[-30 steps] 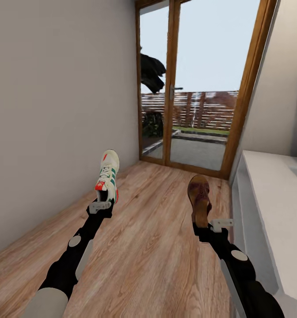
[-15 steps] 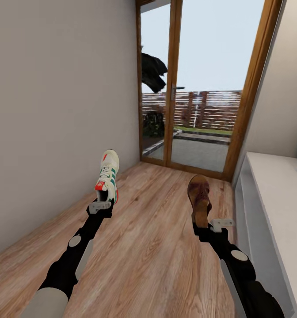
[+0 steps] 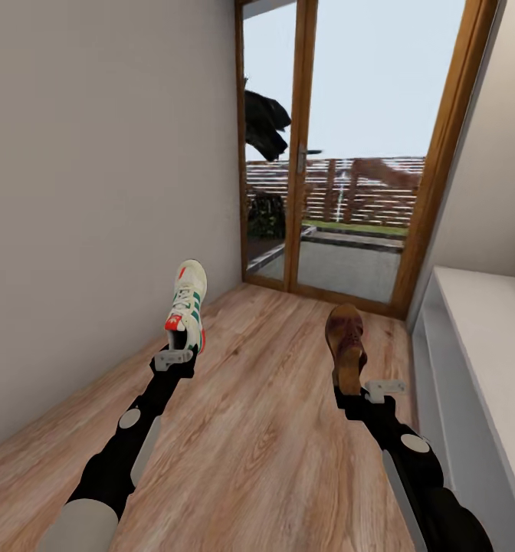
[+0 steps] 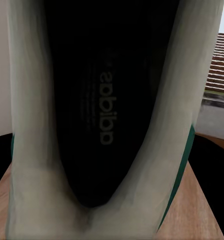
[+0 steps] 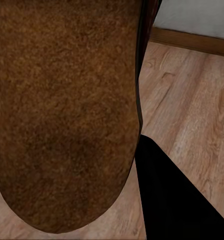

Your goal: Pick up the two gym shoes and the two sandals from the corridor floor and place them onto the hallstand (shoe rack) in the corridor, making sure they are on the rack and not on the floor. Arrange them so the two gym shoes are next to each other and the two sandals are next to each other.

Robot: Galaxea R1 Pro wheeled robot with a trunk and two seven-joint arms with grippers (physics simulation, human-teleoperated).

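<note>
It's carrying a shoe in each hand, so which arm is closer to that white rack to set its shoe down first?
Probably the right. The right gripper holds the sandal just beside the white rack, while the left gripper holds the sneaker along the opposite wall.

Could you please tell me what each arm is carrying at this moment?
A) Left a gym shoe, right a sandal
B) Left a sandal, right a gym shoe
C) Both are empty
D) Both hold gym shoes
A: in the head view the left gripper holds the white gym shoe by its heel, and the right gripper holds the dark-brown sandal, both raised above the corridor floor.
</note>
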